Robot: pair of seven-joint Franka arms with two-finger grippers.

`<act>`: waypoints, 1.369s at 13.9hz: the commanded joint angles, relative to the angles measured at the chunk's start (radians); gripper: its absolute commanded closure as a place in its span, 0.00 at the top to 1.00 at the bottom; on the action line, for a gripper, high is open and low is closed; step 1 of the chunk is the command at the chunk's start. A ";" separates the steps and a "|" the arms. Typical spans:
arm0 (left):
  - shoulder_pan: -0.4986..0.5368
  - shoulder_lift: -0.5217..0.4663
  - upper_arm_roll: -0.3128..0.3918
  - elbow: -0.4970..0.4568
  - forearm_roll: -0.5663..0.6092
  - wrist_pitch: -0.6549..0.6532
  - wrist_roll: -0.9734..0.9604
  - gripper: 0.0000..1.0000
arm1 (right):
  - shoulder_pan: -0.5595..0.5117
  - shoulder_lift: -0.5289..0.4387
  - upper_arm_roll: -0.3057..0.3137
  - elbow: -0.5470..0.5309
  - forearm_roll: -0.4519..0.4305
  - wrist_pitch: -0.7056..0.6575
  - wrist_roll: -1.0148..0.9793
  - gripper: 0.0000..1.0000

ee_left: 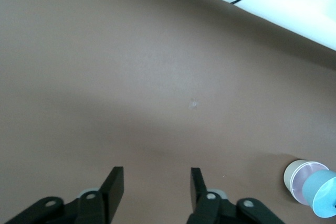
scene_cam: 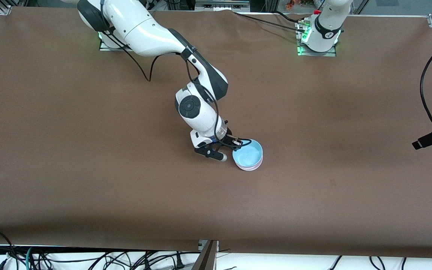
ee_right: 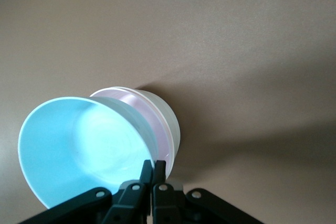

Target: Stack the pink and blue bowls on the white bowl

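three bowls sit nested near the middle of the brown table (scene_cam: 88,168): the white bowl (ee_right: 170,121) at the bottom, the pink bowl (ee_right: 149,116) inside it, the blue bowl (scene_cam: 248,153) uppermost and tilted. right gripper (scene_cam: 228,147) is low at the stack's edge toward the right arm's end of the table; its fingers (ee_right: 147,174) are clenched on the blue bowl's rim, one inside, one outside. left gripper (ee_left: 156,187) hangs over bare tabletop toward the left arm's end, well apart from the stack, fingers spread and grasping nothing; that arm waits. a black cable (scene_cam: 426,86) loops at that end.
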 commanded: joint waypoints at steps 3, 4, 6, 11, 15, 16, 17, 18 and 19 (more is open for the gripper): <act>0.008 -0.027 0.007 -0.031 0.015 0.026 0.026 0.90 | 0.010 0.031 -0.005 0.042 0.013 0.009 0.009 0.00; 0.005 -0.027 0.003 -0.031 0.047 0.026 0.026 0.93 | 0.010 0.031 -0.005 0.044 0.013 0.010 0.009 0.00; 0.003 -0.029 0.001 -0.029 0.059 0.026 0.025 0.93 | 0.012 0.033 -0.005 0.044 0.013 0.010 0.008 0.00; -0.048 -0.078 0.036 -0.031 0.055 0.023 0.025 0.93 | 0.012 0.031 -0.005 0.045 0.013 0.012 0.026 1.00; -0.282 -0.159 0.289 -0.055 0.033 0.021 0.031 0.92 | 0.000 0.022 -0.008 0.073 0.015 -0.049 0.040 1.00; -0.321 -0.180 0.332 -0.066 0.006 0.020 0.031 0.92 | -0.003 0.018 -0.017 0.087 0.012 -0.092 0.032 1.00; -0.398 -0.209 0.419 -0.081 -0.022 0.021 0.032 0.92 | -0.013 0.005 -0.028 0.093 0.004 -0.141 0.012 1.00; -0.493 -0.237 0.534 -0.098 -0.049 0.023 0.034 0.92 | -0.031 -0.017 -0.038 0.093 -0.003 -0.201 -0.046 1.00; -0.556 -0.268 0.611 -0.119 -0.085 0.026 0.044 0.92 | -0.051 -0.043 -0.046 0.093 -0.014 -0.267 -0.127 1.00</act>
